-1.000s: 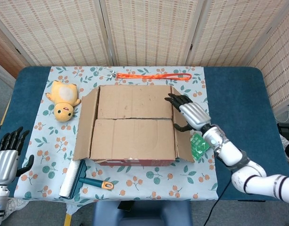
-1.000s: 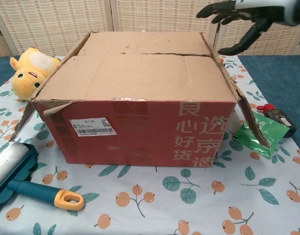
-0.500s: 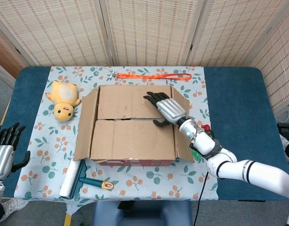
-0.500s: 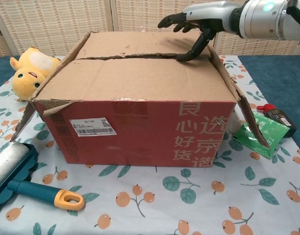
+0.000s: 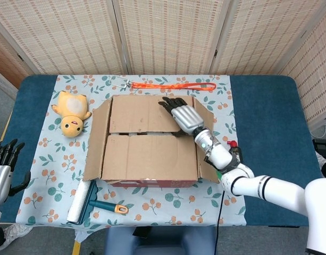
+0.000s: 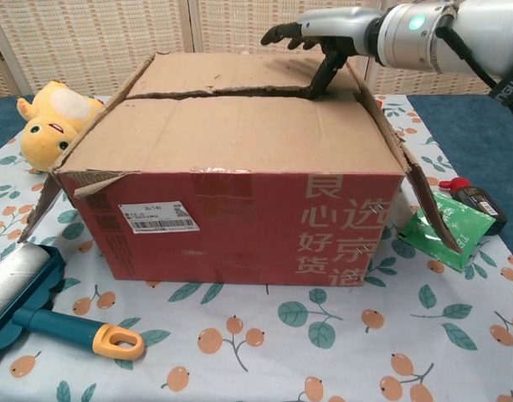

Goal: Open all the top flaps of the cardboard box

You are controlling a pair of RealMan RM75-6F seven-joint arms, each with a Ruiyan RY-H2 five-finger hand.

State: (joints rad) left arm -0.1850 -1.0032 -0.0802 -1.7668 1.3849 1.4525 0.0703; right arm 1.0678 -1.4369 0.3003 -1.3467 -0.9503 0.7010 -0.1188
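Box: cardboard box [image 5: 149, 141] lies long side left-right, centre seam likewise, end flaps splayed.
Right hand [image 5: 183, 117]: fingers spread, thumb dipped into seam.
Left hand [image 5: 1, 172]: fingers spread, holding nothing.

Cardboard box [image 6: 239, 226] red front – Chinese chars, approx. 良心好货 / 选京造. White barcode label [image 6: 159, 216] on same face – print too small to read.

Head view overhead, far; chest view low, close; both share cardboard box [image 5: 147, 141].
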